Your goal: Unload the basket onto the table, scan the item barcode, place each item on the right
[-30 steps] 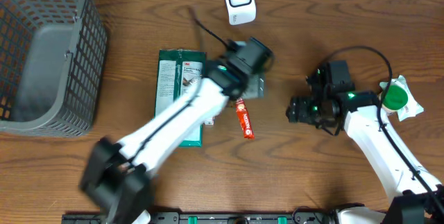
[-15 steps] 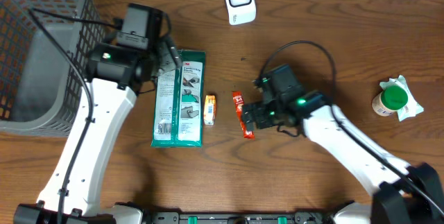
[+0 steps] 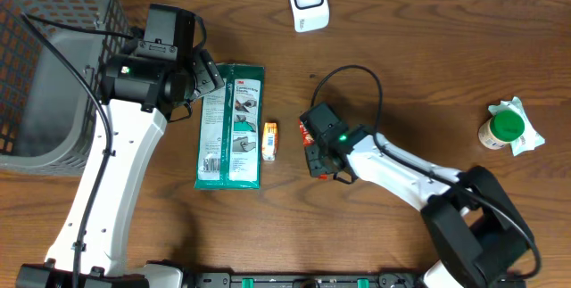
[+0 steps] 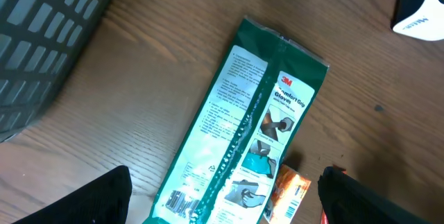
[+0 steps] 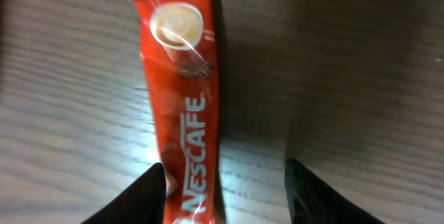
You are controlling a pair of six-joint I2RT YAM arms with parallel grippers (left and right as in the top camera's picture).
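Overhead we look straight down on the counter (image 3: 401, 47); wrist views, closer, share its green packet (image 3: 230, 127) and red sachet (image 5: 182, 78).

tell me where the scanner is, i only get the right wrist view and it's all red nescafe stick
observer: the white scanner stands at the far edge of the table, beyond the stick.
operator: anything close to the stick
observer: a small orange packet lies between it and a green glove pack.
operator: left arm busy
observer: no, the left gripper hovers by the pack's far corner, fingers open.
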